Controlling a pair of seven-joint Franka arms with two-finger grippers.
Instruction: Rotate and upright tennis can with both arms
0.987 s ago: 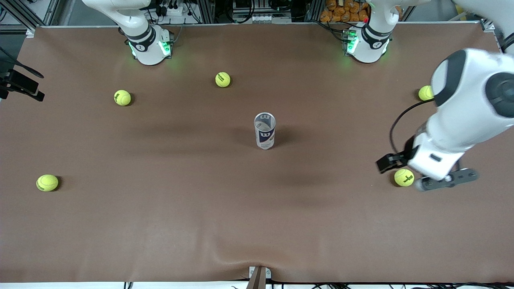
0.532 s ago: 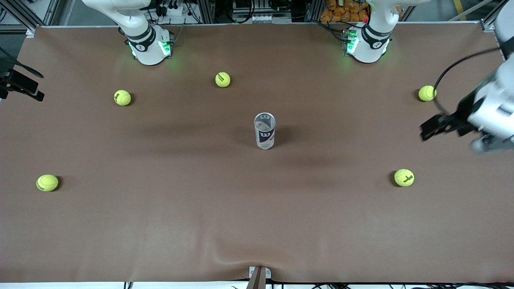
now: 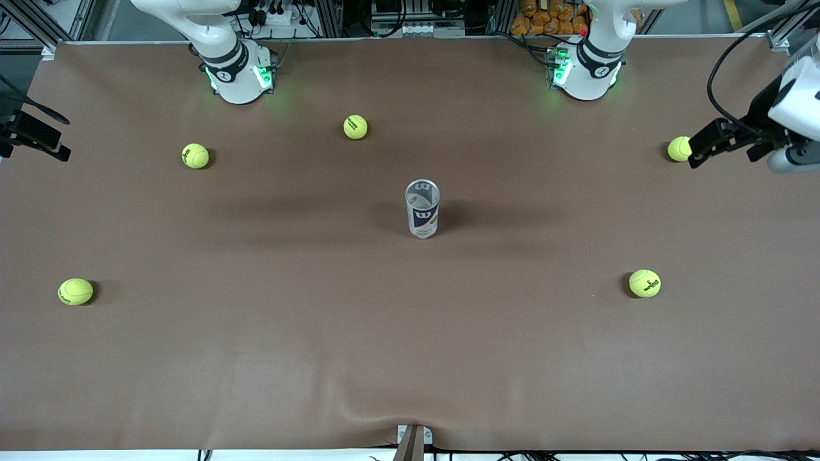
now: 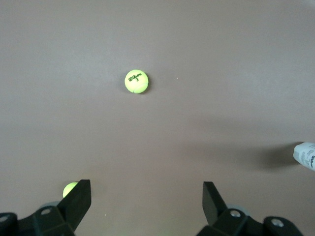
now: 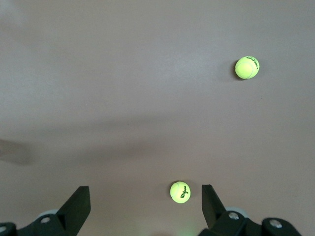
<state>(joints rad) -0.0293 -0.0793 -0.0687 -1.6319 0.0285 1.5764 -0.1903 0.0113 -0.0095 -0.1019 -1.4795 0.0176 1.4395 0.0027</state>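
Note:
The tennis can (image 3: pixel 422 209) stands upright in the middle of the table, open silver rim up and navy "W" label showing. Nothing holds it. Only its edge shows in the left wrist view (image 4: pixel 305 155). My left arm (image 3: pixel 791 102) hangs over its own end of the table, high above a tennis ball (image 3: pixel 680 148). My left gripper (image 4: pixel 146 189) is open and empty. My right gripper (image 5: pixel 145 194) is open and empty above bare table, with a ball (image 5: pixel 180 191) below it; it is at the left edge of the front view.
Several tennis balls lie scattered: two (image 3: pixel 644 283) toward the left arm's end, one of them nearer the front camera, and three (image 3: pixel 355 127), (image 3: pixel 195 155), (image 3: pixel 75 291) toward the right arm's end. The brown mat (image 3: pixel 410 358) has a wrinkle at its front edge.
My left arm has swung away from over the nearer ball, up toward its own end of the table. The can and the balls have not moved.

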